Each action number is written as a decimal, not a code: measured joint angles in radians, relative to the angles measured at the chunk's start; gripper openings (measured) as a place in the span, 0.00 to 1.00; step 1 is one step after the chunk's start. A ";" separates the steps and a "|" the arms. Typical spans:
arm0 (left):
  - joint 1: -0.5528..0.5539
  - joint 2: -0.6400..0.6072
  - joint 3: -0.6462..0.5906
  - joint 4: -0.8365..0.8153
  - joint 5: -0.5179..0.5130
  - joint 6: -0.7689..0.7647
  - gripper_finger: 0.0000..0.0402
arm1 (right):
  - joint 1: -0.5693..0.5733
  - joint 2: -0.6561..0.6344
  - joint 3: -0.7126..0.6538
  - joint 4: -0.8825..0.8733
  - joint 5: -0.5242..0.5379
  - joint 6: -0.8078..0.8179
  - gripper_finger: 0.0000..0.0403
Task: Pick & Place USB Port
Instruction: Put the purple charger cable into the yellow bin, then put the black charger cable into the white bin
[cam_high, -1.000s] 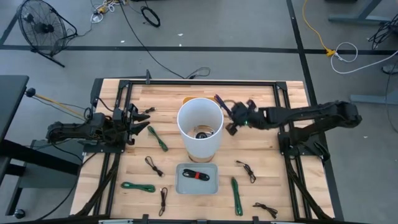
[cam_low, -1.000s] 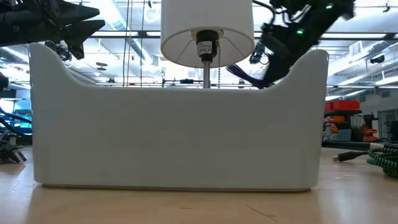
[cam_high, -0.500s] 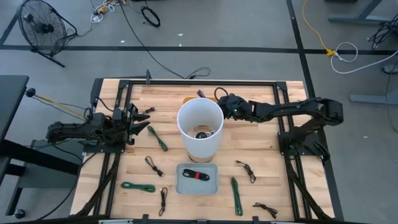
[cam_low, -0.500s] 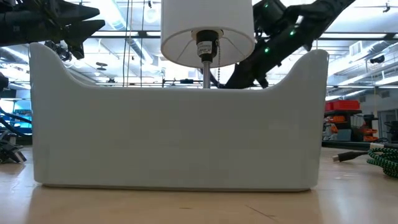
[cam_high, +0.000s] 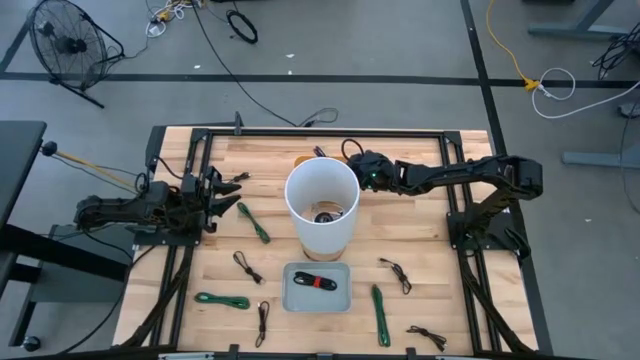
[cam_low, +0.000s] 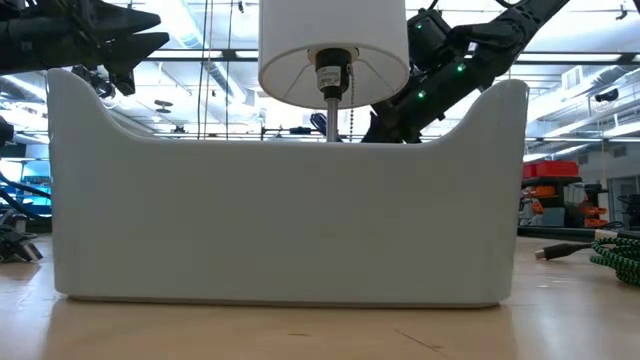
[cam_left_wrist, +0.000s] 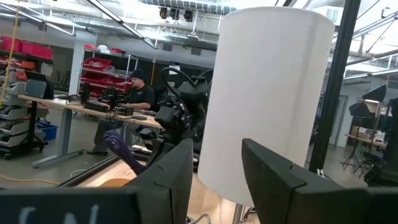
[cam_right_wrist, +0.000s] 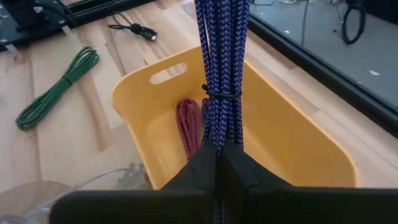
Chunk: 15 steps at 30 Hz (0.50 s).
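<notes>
A purple-blue braided USB cable bundle (cam_right_wrist: 221, 56), tied by a thin band, sticks out ahead of my right gripper (cam_right_wrist: 217, 163), which is shut on it. It hangs over a yellow bin (cam_right_wrist: 286, 149) behind the white lamp shade (cam_high: 322, 200); a red cable (cam_right_wrist: 190, 121) lies in that bin. From above, my right gripper (cam_high: 352, 162) is just right of the bin (cam_high: 303, 160). My left gripper (cam_high: 215, 190) waits open at the table's left side, fingers (cam_left_wrist: 180, 171) apart around nothing. My right gripper pinches the cable bundle's near end (cam_right_wrist: 219, 140) between its two fingers, below the tie band. The fingers come slanting down from the table's right and lie along the bundle. The bundle juts forward past the fingertips, lifted clear above the yellow bin.
A grey tray (cam_high: 342, 298) holding a red-and-black cable sits at the near middle. Green cables (cam_high: 253, 222) (cam_high: 222, 299) (cam_high: 380, 313) and black cables (cam_high: 247, 266) (cam_high: 396, 272) lie around the lamp. A person (cam_left_wrist: 137, 93) sits at a desk beyond the table.
My right gripper has carried the cable toward the table's left and far edge, round behind the lamp shade, sinking a little and tipping its fingers downward. The bundle now hangs over the yellow bin.
</notes>
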 joint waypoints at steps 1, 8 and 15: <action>0.000 0.000 0.000 0.000 0.000 0.000 0.36 | 0.000 0.000 0.000 0.000 -0.012 0.001 0.05; 0.000 0.000 0.000 0.000 0.000 0.000 0.36 | 0.000 0.000 0.000 0.016 -0.018 -0.001 0.16; 0.000 0.000 0.000 0.000 0.000 0.000 0.36 | 0.000 0.000 0.000 0.018 -0.017 0.000 0.18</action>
